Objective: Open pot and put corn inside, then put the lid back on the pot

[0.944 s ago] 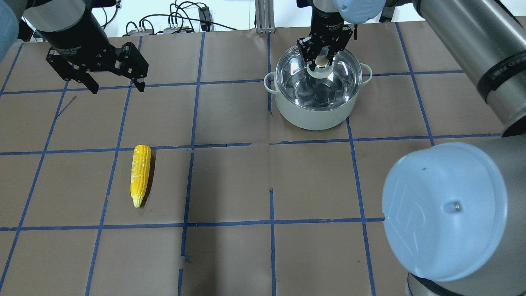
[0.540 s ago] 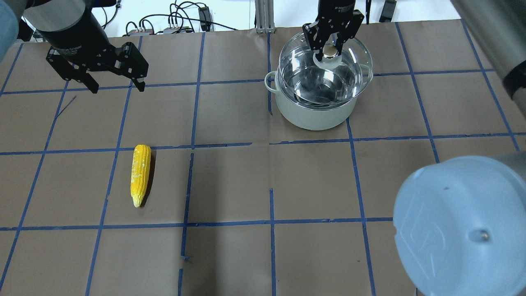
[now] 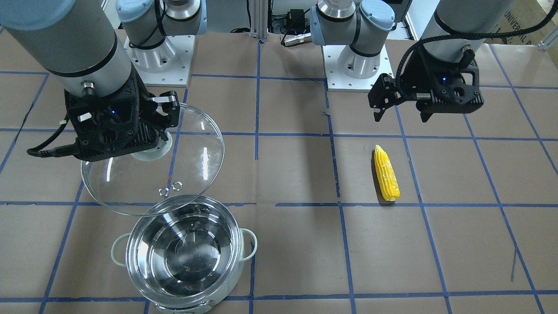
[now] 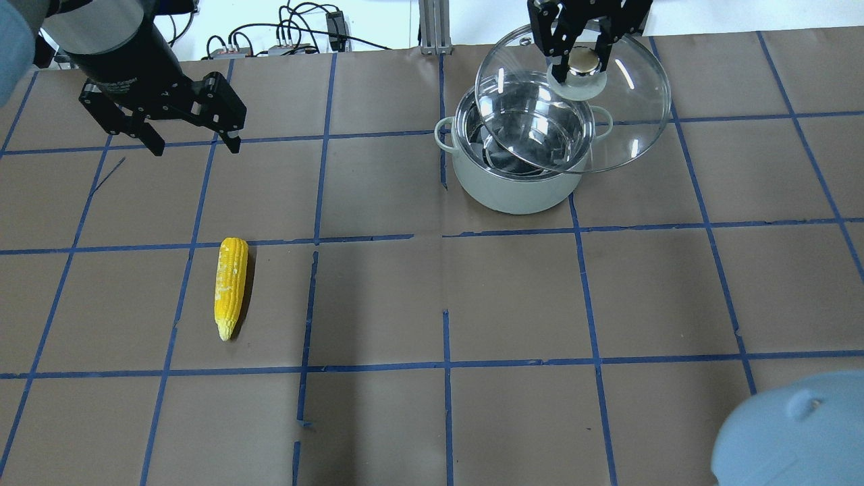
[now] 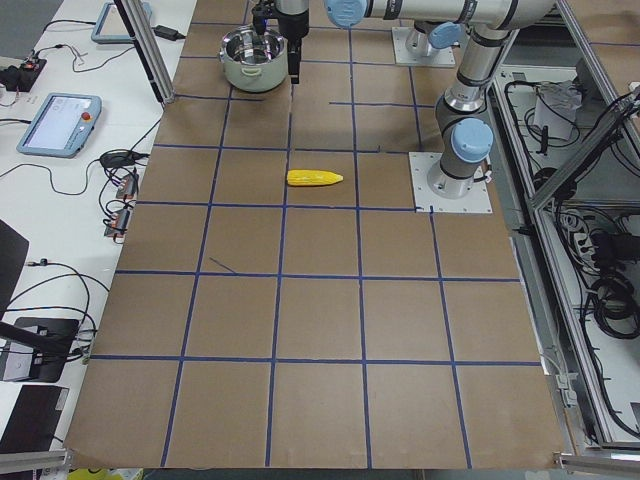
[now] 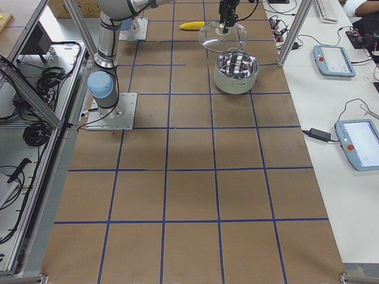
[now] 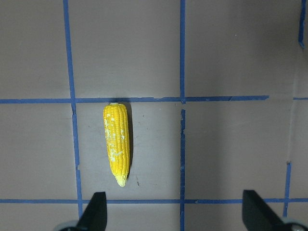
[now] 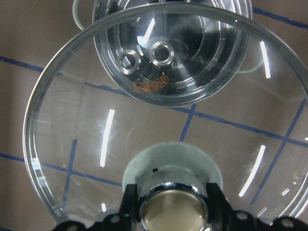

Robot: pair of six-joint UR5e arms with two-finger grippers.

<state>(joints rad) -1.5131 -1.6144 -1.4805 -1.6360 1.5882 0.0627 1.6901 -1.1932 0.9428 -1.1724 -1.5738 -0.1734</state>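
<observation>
The steel pot (image 4: 516, 177) with pale green handles stands open at the back of the table; it also shows in the front view (image 3: 185, 253) and the right wrist view (image 8: 172, 57). My right gripper (image 4: 584, 64) is shut on the knob of the clear glass lid (image 4: 628, 128) and holds it in the air, above and to the right of the pot (image 3: 144, 174). The yellow corn (image 4: 229, 287) lies flat on the table at the left; it also shows in the left wrist view (image 7: 117, 143). My left gripper (image 4: 192, 143) is open and empty, hovering above and beyond the corn.
Brown paper with a blue tape grid covers the table (image 4: 432, 304). Cables and a metal post (image 4: 432, 27) lie along the back edge. The right arm's elbow (image 4: 796, 439) fills the lower right corner of the overhead view.
My right gripper has lifted the lid off the pot and carried it up and to the right. The pot is now open. The left gripper and the corn have not moved.
</observation>
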